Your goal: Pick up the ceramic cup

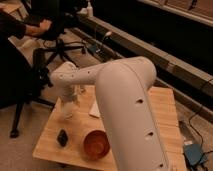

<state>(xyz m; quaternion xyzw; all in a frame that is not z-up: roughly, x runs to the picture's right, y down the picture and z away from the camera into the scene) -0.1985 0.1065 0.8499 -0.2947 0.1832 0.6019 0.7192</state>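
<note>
Cream ceramic cup (66,109), left of frame centre, stands upright directly beneath the gripper (68,100); whether it is gripped cannot be told.

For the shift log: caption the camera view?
Gripper down over the cup on the table, bowl nearby.

Wooden table (167,107) fills the middle of the shot. Near its front edge sits an orange bowl (96,144), upright. Just left of it is a small dark object (62,137), possibly a little figure, hard to tell. Behind the bowl a flat white block (93,111) peeks out, partly hidden. The gripper (67,104) hangs low over the table's left side. Behind the table stands a black office chair (59,47), with a person's arm (27,27) reaching toward it. On the floor at right lies a blue box (193,153) with cables.
</note>
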